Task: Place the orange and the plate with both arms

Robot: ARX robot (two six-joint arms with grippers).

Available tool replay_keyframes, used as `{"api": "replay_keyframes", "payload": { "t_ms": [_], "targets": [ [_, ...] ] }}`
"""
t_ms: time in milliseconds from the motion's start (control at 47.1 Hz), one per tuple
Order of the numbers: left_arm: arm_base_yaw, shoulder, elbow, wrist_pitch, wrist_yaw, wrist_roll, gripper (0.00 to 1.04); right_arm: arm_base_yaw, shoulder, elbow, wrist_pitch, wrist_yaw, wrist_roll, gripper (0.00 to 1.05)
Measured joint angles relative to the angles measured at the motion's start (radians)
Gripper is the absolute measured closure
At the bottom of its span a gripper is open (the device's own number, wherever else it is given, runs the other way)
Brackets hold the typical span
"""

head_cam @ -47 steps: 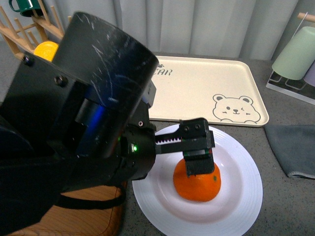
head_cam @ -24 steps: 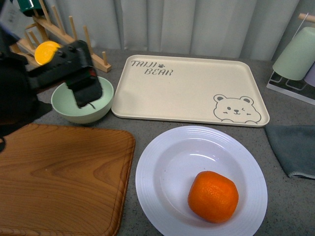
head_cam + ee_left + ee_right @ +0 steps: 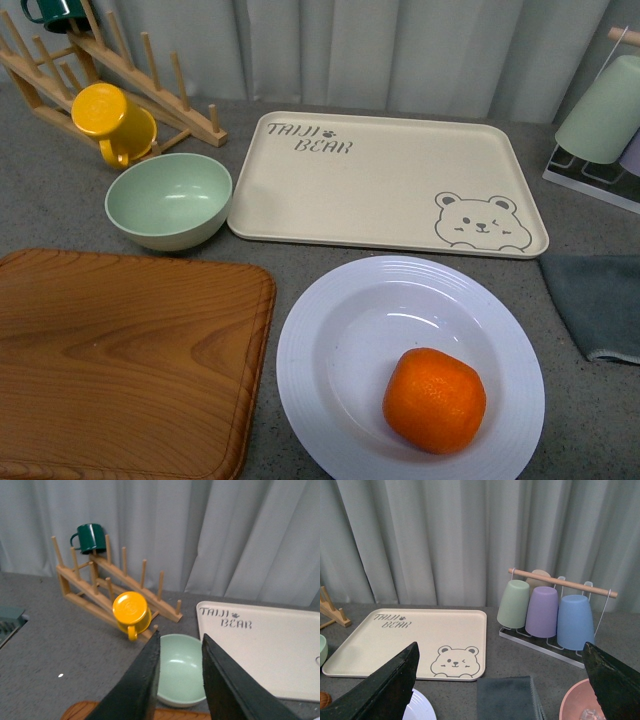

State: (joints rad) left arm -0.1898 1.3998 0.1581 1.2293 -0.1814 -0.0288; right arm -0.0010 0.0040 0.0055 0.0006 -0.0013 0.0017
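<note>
Here the orange [image 3: 434, 399] sits inside the plate [image 3: 300, 360] near its front rim; left fingers [image 3: 137, 695] parted, right fingers [image 3: 390, 690] spread wide.

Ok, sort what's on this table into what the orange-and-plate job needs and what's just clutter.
Job in hand:
orange, lying in the white plate
left gripper and right gripper, both empty

Lying about:
bear tray
green bowl
yellow mug
wooden board
peg rack
grey cloth
cup rack
</note>
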Motion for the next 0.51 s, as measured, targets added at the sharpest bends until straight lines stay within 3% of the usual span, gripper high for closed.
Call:
{"api": "replay_keyframes", "payload": {
  "t_ms": [64,127,446,510],
  "targets": [
    [0.017,-0.043,-0.019,-0.027,0.010,0.006,0.86,0.000,0.000,0.000,0.000,0.000,0.000,0.09],
    [0.039,-0.160,-0.034,-0.151,0.031,0.010,1.01,0.000,0.000,0.000,0.000,0.000,0.000,0.09],
    [0.100,-0.455,-0.111,-0.348,0.093,0.021,1.01,0.000,0.000,0.000,0.000,0.000,0.000,0.09],
    [0.147,-0.509,-0.121,-0.390,0.162,0.021,1.01,0.000,0.000,0.000,0.000,0.000,0.000,0.09]
  ]
}}
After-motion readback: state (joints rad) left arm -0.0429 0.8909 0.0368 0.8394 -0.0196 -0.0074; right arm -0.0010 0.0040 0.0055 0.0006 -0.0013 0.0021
